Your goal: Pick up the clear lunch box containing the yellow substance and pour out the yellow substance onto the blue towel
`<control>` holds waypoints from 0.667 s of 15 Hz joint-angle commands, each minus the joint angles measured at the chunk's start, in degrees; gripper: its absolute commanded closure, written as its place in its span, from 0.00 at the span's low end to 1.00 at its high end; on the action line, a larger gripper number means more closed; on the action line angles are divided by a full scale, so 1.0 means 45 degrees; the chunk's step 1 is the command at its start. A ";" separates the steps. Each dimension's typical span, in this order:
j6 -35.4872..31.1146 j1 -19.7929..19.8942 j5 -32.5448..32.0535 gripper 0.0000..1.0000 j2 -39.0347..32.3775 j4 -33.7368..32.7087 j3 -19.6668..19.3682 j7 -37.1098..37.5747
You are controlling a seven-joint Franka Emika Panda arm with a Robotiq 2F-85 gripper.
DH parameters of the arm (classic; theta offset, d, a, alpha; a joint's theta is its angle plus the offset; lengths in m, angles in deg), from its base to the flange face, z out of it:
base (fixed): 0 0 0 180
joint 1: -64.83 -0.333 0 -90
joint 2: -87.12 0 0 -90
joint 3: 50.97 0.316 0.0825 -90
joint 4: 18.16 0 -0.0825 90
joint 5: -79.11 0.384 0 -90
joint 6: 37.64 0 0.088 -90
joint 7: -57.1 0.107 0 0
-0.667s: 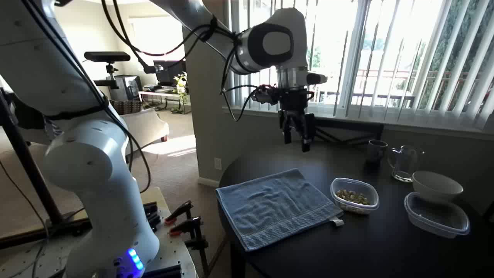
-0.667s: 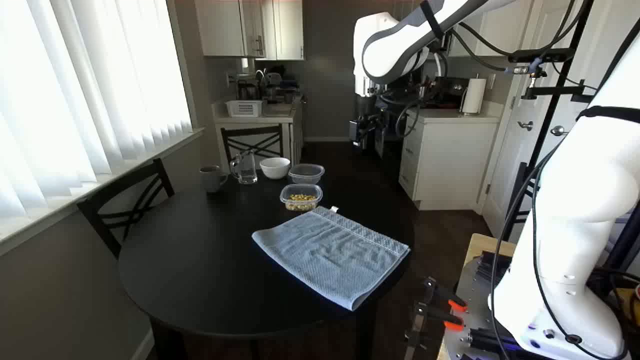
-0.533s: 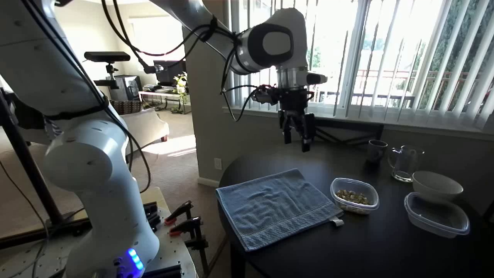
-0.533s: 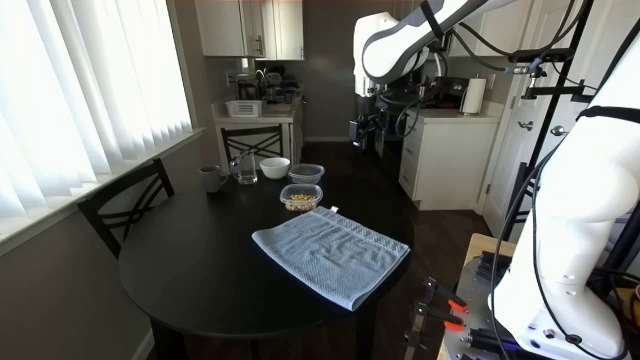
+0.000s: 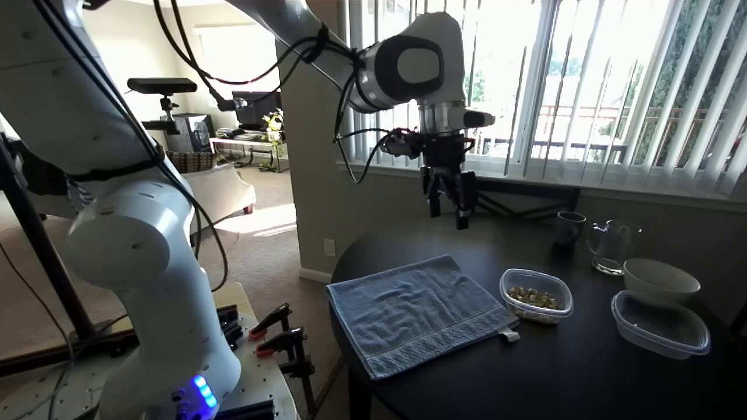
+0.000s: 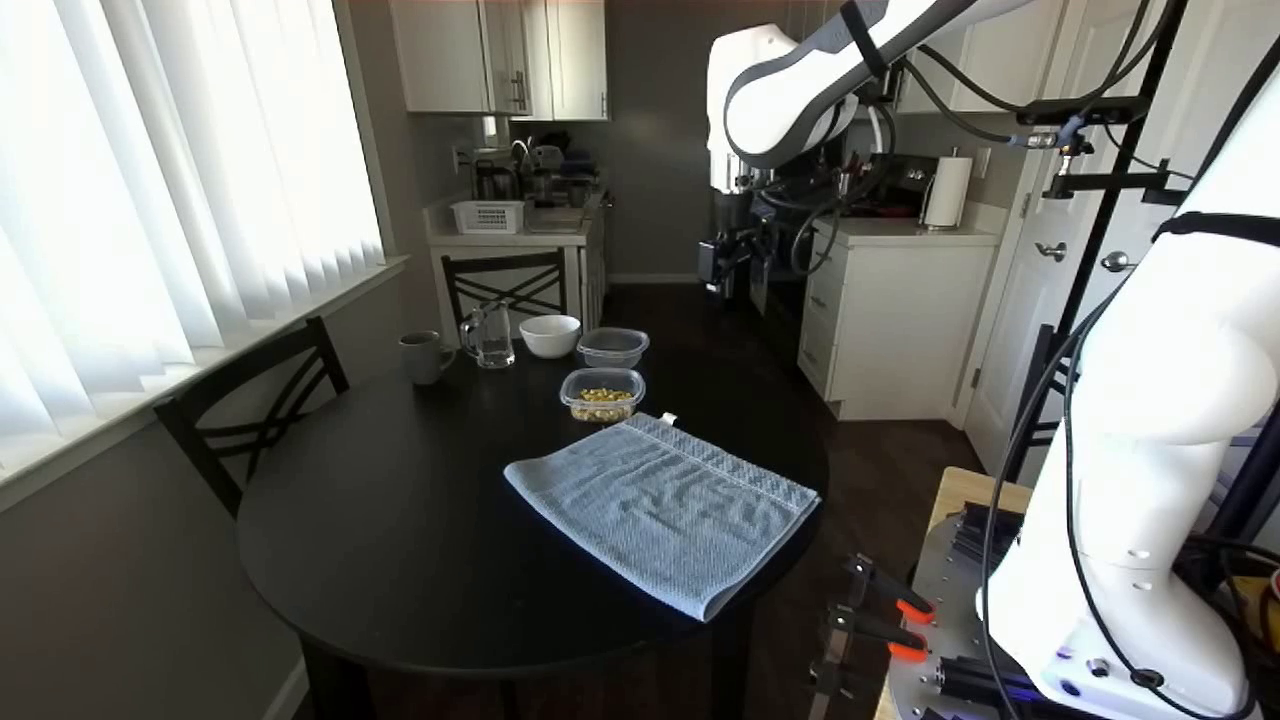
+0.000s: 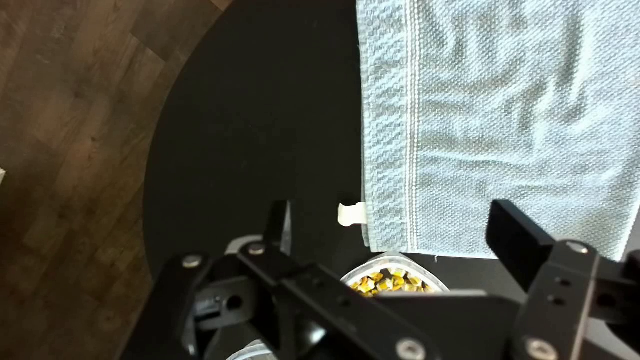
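The clear lunch box [image 5: 534, 279] stands upright on the dark surface [image 5: 543, 373], yellow substance [image 5: 533, 298] inside, just beside the tagged corner of the blue towel [image 5: 417, 315]. The end effector [image 5: 448, 216] hangs above the surface, fingers [image 7: 518, 245] spread apart. Farther from the towel: a second clear container [image 5: 659, 324], white bowl [image 5: 659, 280], glass mug [image 5: 613, 248], grey mug [image 5: 568, 230].

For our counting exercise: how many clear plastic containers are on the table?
2, both in both exterior views: the clear lunch box with the yellow substance, near the tagged corner of the blue towel, and the other clear container, beside the white bowl. None seems hidden.
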 commanded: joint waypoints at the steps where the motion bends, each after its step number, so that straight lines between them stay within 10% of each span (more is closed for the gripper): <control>1: 0.0018 -0.0024 -0.0220 0.00 -0.0498 -0.0677 -0.0488 -0.0639; 6: -0.1036 0.0235 0.1156 0.00 -0.1645 -0.2052 -0.2111 -0.2831; 10: -0.1350 -0.0293 0.5380 0.00 -0.2880 -0.3168 -0.3385 -0.4511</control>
